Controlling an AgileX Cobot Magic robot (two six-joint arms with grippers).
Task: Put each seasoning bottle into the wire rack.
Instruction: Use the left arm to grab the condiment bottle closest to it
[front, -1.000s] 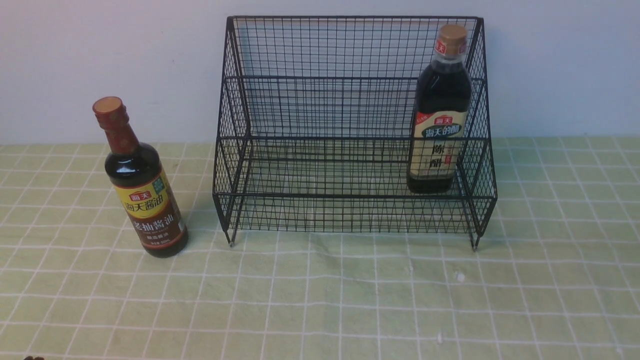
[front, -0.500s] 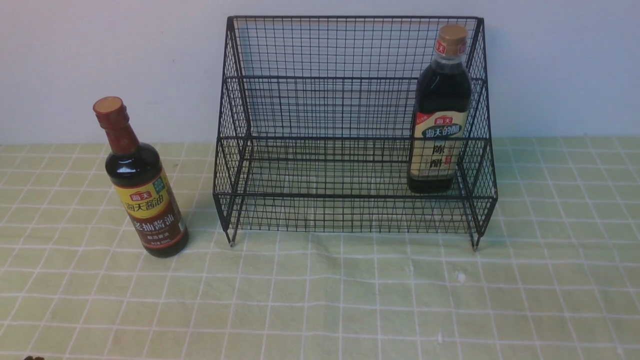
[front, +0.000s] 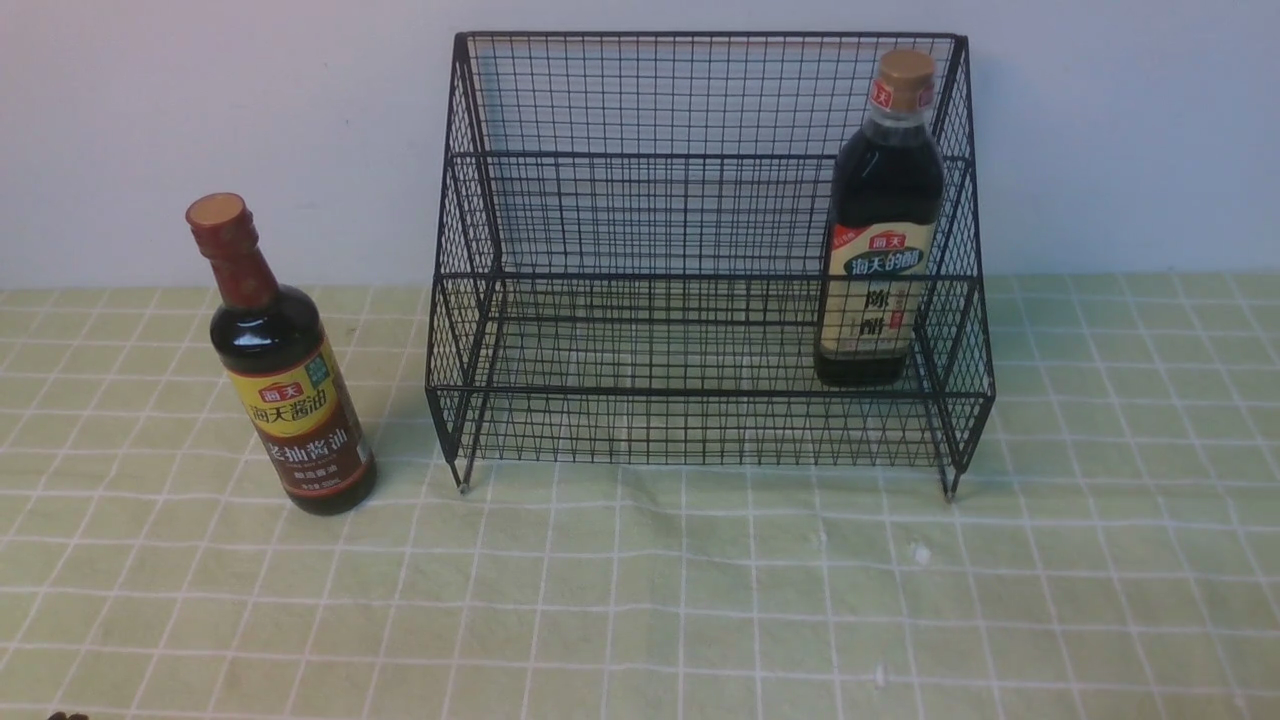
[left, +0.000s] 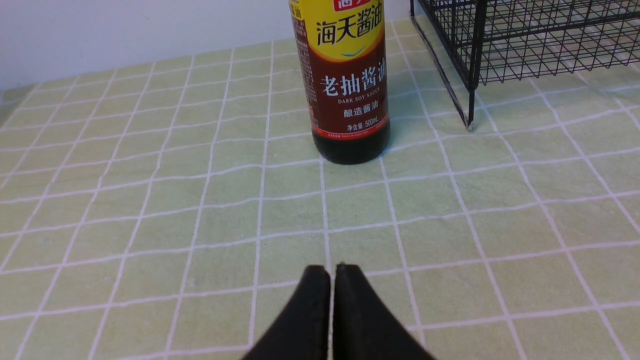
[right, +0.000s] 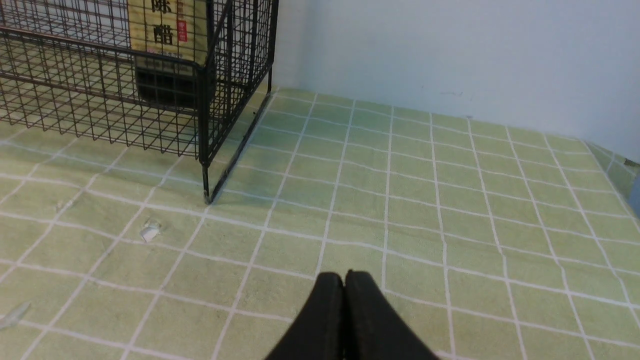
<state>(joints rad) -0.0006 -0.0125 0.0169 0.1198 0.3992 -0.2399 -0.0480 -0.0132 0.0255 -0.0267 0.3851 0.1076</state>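
The black wire rack (front: 700, 160) stands at the back centre of the table. Upright on its lower tier at the right end is the bigger seasoning bottle (front: 880, 230) with a gold cap and cream label; its label (right: 165, 25) shows through the mesh in the right wrist view. The slim-necked seasoning bottle (front: 285, 380) stands on the cloth left of the rack, also seen as a dark bottle (left: 347, 85) straight ahead of my left gripper (left: 332, 270). That gripper is shut and empty, well short of the bottle. My right gripper (right: 345, 276) is shut, empty, well short of the rack's right front leg (right: 205, 185).
A pale green checked cloth (front: 640, 600) covers the table, with a plain wall behind. Small white scraps (right: 149, 232) lie on the cloth in front of the rack's right corner. The table's right edge (right: 620, 170) shows in the right wrist view.
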